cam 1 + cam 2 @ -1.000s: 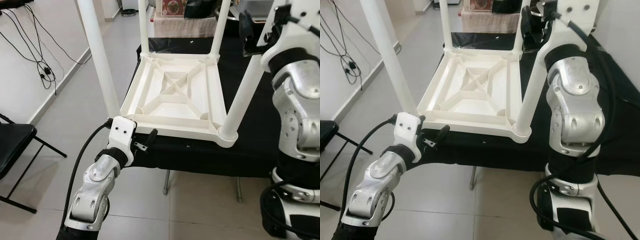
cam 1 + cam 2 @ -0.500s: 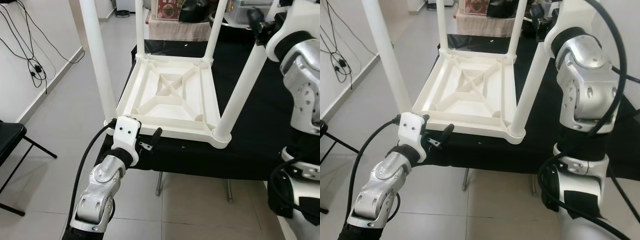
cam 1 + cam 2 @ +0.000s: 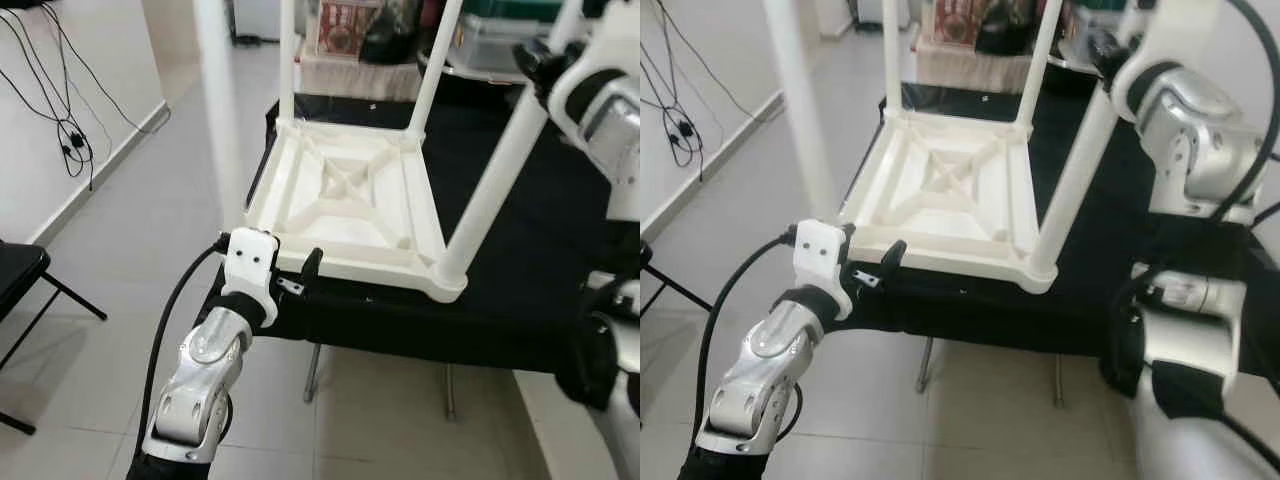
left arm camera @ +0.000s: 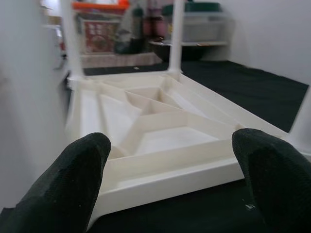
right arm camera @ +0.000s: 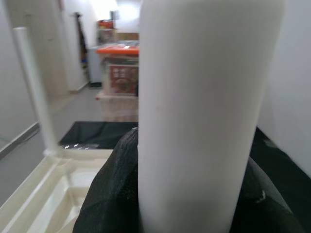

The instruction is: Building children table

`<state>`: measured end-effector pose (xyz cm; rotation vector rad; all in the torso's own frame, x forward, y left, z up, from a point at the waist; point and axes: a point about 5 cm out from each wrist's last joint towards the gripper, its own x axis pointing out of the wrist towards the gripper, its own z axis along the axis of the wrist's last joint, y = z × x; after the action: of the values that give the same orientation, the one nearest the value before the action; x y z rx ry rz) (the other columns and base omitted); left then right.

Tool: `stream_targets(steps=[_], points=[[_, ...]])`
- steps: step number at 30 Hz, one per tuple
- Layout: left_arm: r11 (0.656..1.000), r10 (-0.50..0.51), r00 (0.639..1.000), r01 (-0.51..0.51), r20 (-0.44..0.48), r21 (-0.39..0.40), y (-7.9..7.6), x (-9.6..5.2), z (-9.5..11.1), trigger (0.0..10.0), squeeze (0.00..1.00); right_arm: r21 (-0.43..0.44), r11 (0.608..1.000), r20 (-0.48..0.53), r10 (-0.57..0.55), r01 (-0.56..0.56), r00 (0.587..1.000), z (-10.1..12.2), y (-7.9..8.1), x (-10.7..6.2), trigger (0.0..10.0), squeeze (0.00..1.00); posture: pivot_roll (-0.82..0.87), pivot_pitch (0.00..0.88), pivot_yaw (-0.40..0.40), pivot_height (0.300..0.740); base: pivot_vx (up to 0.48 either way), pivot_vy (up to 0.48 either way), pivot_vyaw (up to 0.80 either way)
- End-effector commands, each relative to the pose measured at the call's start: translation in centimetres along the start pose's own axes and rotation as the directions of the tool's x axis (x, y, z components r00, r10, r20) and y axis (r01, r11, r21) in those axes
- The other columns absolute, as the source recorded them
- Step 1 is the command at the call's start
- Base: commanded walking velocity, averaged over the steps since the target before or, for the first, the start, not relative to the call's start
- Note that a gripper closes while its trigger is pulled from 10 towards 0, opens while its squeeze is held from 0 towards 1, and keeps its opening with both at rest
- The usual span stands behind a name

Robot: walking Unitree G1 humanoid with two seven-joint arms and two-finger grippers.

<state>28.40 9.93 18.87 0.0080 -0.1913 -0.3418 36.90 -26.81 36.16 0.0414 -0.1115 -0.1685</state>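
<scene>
A white plastic children's table (image 3: 350, 200) lies upside down on a black-covered table (image 3: 520, 290), its four legs pointing up. My left gripper (image 4: 170, 160) is open at the near-left corner, its black fingers (image 4: 77, 170) spread in front of the near rim. One of those fingers (image 3: 311, 264) shows just before that rim. High on the near-right leg (image 3: 490, 180), my right gripper (image 3: 535, 55) is shut around it. In the right wrist view the leg (image 5: 204, 97) stands between the black fingers (image 5: 116, 194). The near-left leg (image 3: 800, 110) rises beside my left arm.
A black folding chair (image 3: 20, 280) stands on the tiled floor at the left, with cables (image 3: 60, 110) along the wall. Boxes and containers (image 3: 345, 25) crowd the space behind the black table. The black table's metal legs (image 3: 315, 365) show under its near edge.
The whole view has shifted as my head moved. My left gripper stays open at the near-left corner, and my right gripper keeps its hold on the near-right leg.
</scene>
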Motion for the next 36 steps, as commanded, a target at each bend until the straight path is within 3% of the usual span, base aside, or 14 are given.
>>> stream_targets(steps=[1,3,5,11,15,17,18,20,21,23,24,25,28,36], points=[[1.000,-0.005,1.000,0.005,-0.004,-0.008,-0.1,-0.2,0.0,10.0,0.00,-0.037,0.992,-0.215,-0.122,0.117,0.969,-5.5,-2.0,0.4,10.0,0.00,-0.11,0.079,-0.109,0.740,0.000,0.000,0.00],[1.000,0.008,1.000,-0.008,-0.012,0.006,0.2,-1.2,0.5,10.0,0.00,-0.053,0.973,-0.308,-0.231,0.226,0.923,-10.0,-4.2,0.5,10.0,0.00,-0.03,0.134,-0.108,0.740,0.000,0.000,0.00],[0.999,0.023,0.999,-0.022,-0.030,0.025,0.7,-2.3,1.0,10.0,0.00,-0.044,0.968,-0.375,-0.245,0.247,0.894,-13.5,-4.4,0.2,10.0,0.00,0.01,0.162,-0.101,0.740,0.000,0.000,0.00],[0.998,0.049,0.997,-0.046,-0.057,0.048,1.4,-3.9,1.5,10.0,0.00,-0.023,0.971,-0.429,-0.226,0.240,0.875,-16.0,-3.7,-0.2,10.0,0.00,0.07,0.211,-0.074,0.740,0.000,0.000,0.00],[0.997,0.061,0.996,-0.057,-0.068,0.054,1.6,-4.5,1.8,10.0,0.00,-0.011,0.974,-0.406,-0.210,0.225,0.889,-15.9,-3.6,0.0,10.0,0.00,0.09,0.228,-0.069,0.740,0.000,0.000,0.00],[0.996,0.068,0.995,-0.064,-0.075,0.055,1.5,-4.7,2.0,10.0,0.00,-0.001,0.985,-0.311,-0.166,0.174,0.936,-13.6,-2.9,1.0,10.0,0.00,0.09,0.238,-0.068,0.740,0.000,0.000,0.00],[0.996,0.068,0.995,-0.064,-0.075,0.055,1.5,-4.7,2.0,10.0,0.00,-0.001,0.985,-0.311,-0.166,0.174,0.936,-13.6,-2.9,1.0,10.0,0.00,0.09,0.238,-0.068,0.740,0.000,0.000,0.00],[0.997,0.070,0.994,-0.066,-0.083,0.050,1.4,-4.9,2.1,10.0,0.00,-0.010,0.996,-0.186,-0.089,0.089,0.979,-10.3,-1.7,2.1,10.0,0.00,0.09,0.242,-0.068,0.740,0.000,0.000,0.00],[0.997,0.070,0.994,-0.066,-0.083,0.050,1.4,-4.9,2.1,10.0,0.00,-0.010,0.996,-0.186,-0.089,0.089,0.979,-10.3,-1.7,2.1,10.0,0.00,0.09,0.242,-0.068,0.740,0.000,0.000,0.00],[0.997,0.068,0.994,-0.064,-0.090,0.046,1.2,-4.9,2.2,10.0,0.00,-0.026,1.000,-0.084,0.002,-0.005,0.997,-7.5,-0.6,2.6,10.0,0.00,0.07,0.240,-0.073,0.740,0.000,0.000,0.00],[0.997,0.068,0.994,-0.064,-0.090,0.046,1.2,-4.9,2.2,10.0,0.00,-0.026,1.000,-0.084,0.002,-0.005,0.997,-7.5,-0.6,2.6,10.0,0.00,0.07,0.240,-0.073,0.740,0.000,0.000,0.00],[0.997,0.065,0.994,-0.062,-0.091,0.043,1.1,-4.8,2.2,10.0,0.00,-0.040,0.997,-0.028,0.067,-0.068,0.997,-5.9,0.2,2.8,10.0,1.00,0.07,0.235,-0.077,0.740,0.000,0.000,0.00],[0.998,0.059,0.994,-0.056,-0.095,0.034,0.9,-4.6,2.1,10.0,0.00,-0.087,0.973,0.062,0.221,-0.216,0.973,-3.0,2.5,2.6,10.0,1.00,0.05,0.221,-0.081,0.740,0.000,0.000,0.00],[0.998,0.052,0.995,-0.050,-0.083,0.025,0.7,-4.0,2.2,10.0,0.00,-0.124,0.919,0.150,0.391,-0.375,0.908,-1.1,5.5,1.3,10.0,1.00,0.03,0.191,-0.083,0.740,0.000,0.000,0.00]])
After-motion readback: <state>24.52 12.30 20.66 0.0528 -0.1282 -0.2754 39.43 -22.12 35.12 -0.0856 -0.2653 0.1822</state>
